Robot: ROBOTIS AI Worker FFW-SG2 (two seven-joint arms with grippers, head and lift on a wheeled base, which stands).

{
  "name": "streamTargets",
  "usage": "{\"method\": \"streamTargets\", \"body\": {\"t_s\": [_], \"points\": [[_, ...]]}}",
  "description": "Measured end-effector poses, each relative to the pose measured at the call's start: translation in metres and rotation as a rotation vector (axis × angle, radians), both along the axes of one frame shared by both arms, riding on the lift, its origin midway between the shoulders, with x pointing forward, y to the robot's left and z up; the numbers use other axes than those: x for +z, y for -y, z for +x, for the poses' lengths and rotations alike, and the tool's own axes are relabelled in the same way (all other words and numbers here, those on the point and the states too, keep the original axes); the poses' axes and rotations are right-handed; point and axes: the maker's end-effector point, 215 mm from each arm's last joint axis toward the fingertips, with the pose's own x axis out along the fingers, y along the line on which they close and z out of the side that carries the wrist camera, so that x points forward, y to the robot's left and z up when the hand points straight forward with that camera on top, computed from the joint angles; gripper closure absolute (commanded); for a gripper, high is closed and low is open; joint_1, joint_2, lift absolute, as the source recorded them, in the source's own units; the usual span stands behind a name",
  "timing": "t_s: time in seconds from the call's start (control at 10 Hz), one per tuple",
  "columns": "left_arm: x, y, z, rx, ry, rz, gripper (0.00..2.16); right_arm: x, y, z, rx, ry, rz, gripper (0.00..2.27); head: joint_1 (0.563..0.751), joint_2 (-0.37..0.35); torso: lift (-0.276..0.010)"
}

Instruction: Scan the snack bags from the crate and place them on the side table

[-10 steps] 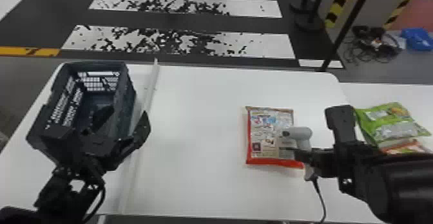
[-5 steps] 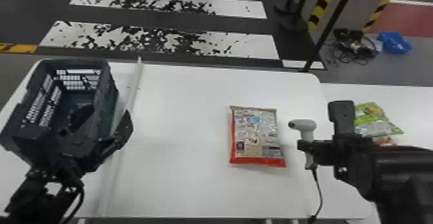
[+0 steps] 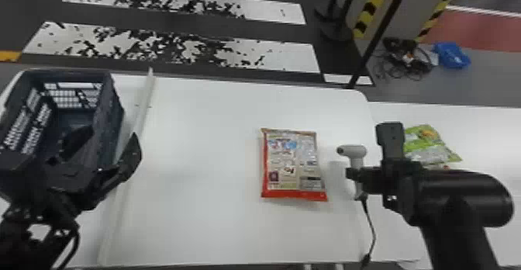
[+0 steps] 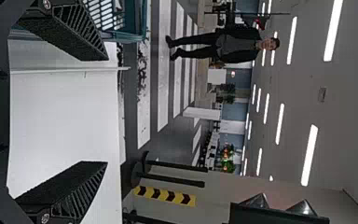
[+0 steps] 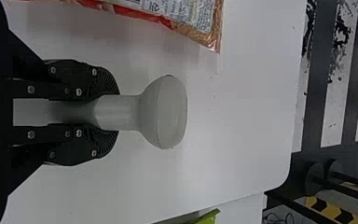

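Note:
My right gripper [image 3: 354,175] is shut on the handle of the white scanner [image 3: 357,151], held just right of a red-edged snack bag [image 3: 292,164] lying on the white table. In the right wrist view, that gripper [image 5: 114,112] has its fingers on both sides of the scanner [image 5: 164,112], with the bag [image 5: 182,16] beside it. The left gripper [image 3: 112,134] stands open at the near right part of the dark crate [image 3: 112,114]; in the left wrist view, nothing is between the fingers of this gripper [image 4: 106,111]. The crate's inside is partly hidden. A green bag [image 3: 428,145] lies on the side table [image 3: 480,133].
A long pale strip [image 3: 144,106] runs along the table right of the crate. The scanner's cable [image 3: 372,230] hangs toward the near edge. A dark post [image 3: 382,32] rises behind the table's far right corner, and the right forearm covers part of the side table.
The head view has swung to the right. My right gripper has carried the scanner rightward, from over the red-edged bag's edge to beside it. The left gripper remains by the crate.

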Motion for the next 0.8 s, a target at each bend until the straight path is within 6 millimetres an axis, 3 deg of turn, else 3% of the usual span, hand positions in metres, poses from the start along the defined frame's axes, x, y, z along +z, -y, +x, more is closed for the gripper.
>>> {"method": "streamTargets", "body": {"t_s": [0.2, 0.4, 0.7, 0.8], "points": [[0.000, 0.000, 0.000, 0.000, 0.000, -0.001, 0.08, -0.009, 0.005, 0.002, -0.002, -0.009, -0.008, 2.18, 0.695, -0.175, -0.050], [0.000, 0.001, 0.000, -0.001, 0.000, 0.000, 0.08, -0.016, 0.007, 0.001, -0.002, -0.019, -0.013, 1.52, 0.695, -0.179, -0.050], [0.001, 0.001, 0.000, -0.001, 0.001, 0.000, 0.08, -0.020, 0.006, -0.001, -0.001, -0.029, -0.009, 0.25, 0.695, -0.178, -0.050], [0.001, 0.000, 0.000, -0.002, 0.001, 0.001, 0.08, -0.021, 0.006, -0.001, -0.001, -0.030, -0.009, 0.20, 0.695, -0.178, -0.050]]}}
